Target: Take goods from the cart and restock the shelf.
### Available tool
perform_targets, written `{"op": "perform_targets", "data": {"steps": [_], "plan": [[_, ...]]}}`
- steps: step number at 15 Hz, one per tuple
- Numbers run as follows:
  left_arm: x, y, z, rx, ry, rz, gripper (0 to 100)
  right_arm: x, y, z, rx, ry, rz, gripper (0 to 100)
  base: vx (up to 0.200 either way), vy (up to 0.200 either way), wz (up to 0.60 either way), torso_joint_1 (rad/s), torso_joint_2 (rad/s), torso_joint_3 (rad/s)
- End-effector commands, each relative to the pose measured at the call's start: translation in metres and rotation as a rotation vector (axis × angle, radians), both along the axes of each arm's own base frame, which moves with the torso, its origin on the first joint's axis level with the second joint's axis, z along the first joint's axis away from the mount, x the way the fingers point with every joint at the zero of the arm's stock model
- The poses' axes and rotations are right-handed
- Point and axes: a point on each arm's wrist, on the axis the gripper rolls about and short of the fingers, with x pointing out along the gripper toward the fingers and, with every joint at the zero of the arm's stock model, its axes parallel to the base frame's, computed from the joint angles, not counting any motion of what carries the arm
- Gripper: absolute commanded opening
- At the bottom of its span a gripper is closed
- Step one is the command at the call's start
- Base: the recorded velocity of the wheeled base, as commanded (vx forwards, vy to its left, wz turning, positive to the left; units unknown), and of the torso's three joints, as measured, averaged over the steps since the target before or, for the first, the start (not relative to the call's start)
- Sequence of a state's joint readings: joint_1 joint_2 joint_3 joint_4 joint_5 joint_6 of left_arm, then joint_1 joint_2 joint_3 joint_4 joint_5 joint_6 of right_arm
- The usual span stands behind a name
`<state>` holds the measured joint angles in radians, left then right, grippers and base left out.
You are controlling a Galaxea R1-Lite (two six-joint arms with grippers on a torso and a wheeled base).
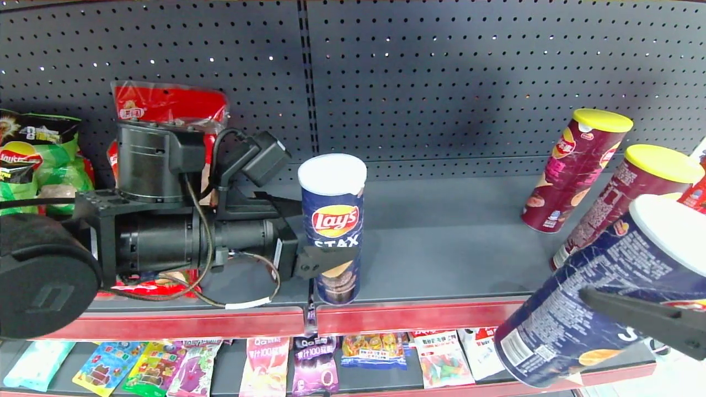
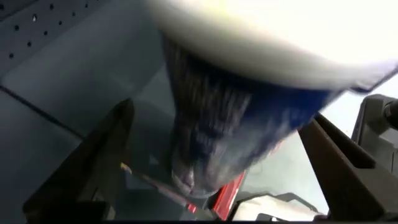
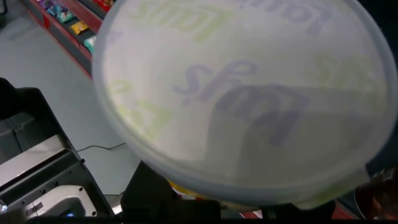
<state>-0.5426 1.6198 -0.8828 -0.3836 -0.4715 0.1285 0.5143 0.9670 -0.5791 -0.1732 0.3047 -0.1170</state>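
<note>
A blue chip can point(image 1: 332, 226) with a white lid stands upright near the front edge of the grey shelf point(image 1: 441, 259). My left gripper point(image 1: 331, 260) comes in from the left and straddles its lower half. In the left wrist view its fingers point(image 2: 109, 158) stand a little off the can point(image 2: 230, 124) on both sides, so it is open. At the lower right, in front of the shelf, my right gripper point(image 1: 640, 314) is shut on a second blue chip can point(image 1: 584, 309), held tilted. Its white lid point(image 3: 242, 99) faces the right wrist camera.
Two maroon cans with yellow lids point(image 1: 576, 165) point(image 1: 634, 193) lean at the shelf's right end. A red snack bag point(image 1: 165, 105) and green chip bags point(image 1: 38, 160) stand at the back left. Bare shelf lies between the standing blue can and the maroon cans. Candy packets point(image 1: 314, 361) line the shelf below.
</note>
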Motion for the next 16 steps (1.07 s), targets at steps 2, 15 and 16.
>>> {"op": "perform_targets", "data": {"steps": [2, 15, 16], "plan": [[-0.019, 0.013, -0.002, 0.004, 0.004, 0.006, 100, 0.03, 0.025, 0.01, -0.032, 0.029, 0.044, 0, 0.0, 0.0, 0.0, 0.0, 0.0, 0.0], [-0.11, 0.09, -0.027, 0.015, -0.011, 0.176, 100, 0.155, 0.109, 0.031, -0.097, -0.006, 0.077, 0, 0.0, 0.0, 0.0, 0.0, 0.0, 0.0], [-0.115, 0.093, -0.025, 0.013, -0.03, 0.203, 100, 0.164, 0.116, 0.03, -0.101, -0.009, 0.082, 0, 0.0, 0.0, 0.0, 0.0, 0.0, 0.0]]}}
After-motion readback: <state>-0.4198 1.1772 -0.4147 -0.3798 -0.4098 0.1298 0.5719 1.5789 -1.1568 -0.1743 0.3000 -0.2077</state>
